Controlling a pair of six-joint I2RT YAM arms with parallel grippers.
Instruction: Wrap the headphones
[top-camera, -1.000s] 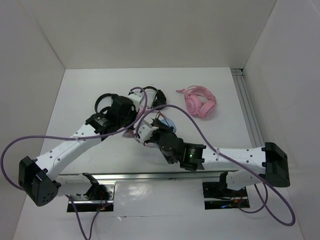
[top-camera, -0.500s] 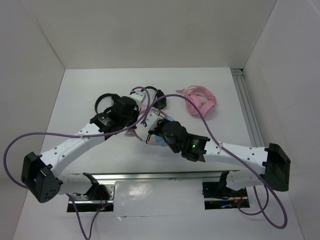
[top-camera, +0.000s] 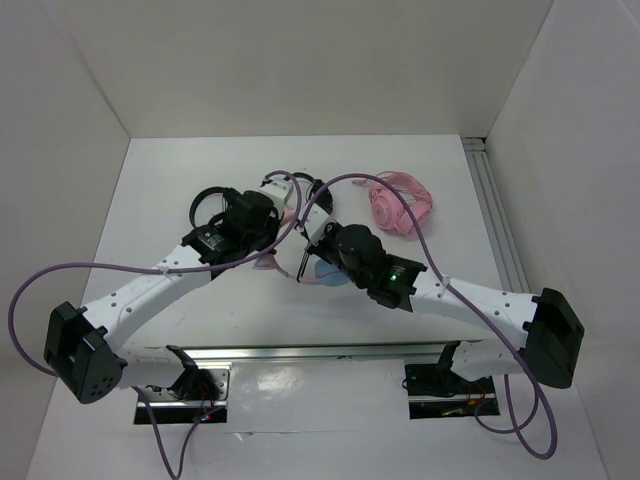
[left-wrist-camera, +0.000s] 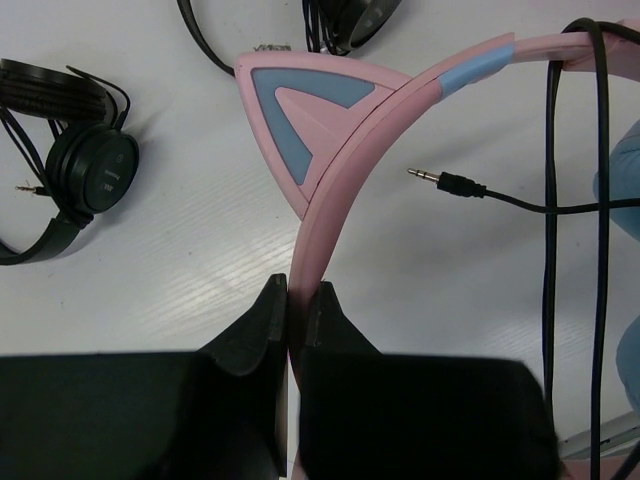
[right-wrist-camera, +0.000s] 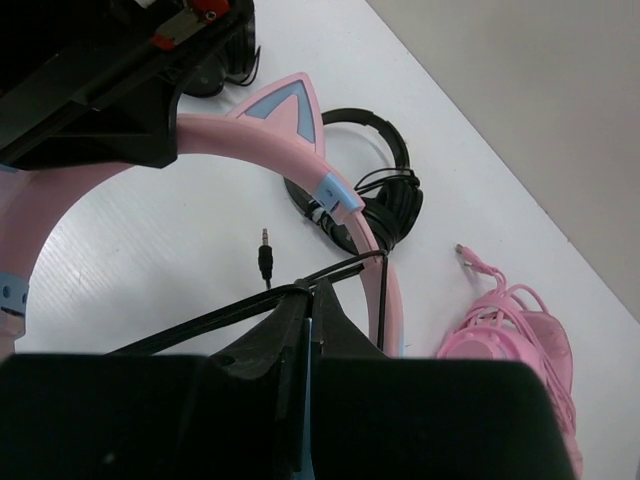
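Nearest, at table centre between both wrists: headphones, light-blue cup showing. Left gripper clamped tight on pink headband; right gripper pinching black cable. Farther out, black headphones at 10 o'clock, pink headset at 1 o'clock.

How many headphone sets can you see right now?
4: blue-and-pink cat-ear pair in the left gripper, pink headset back right, black pair back left, second black pair back centre. More may be hidden.
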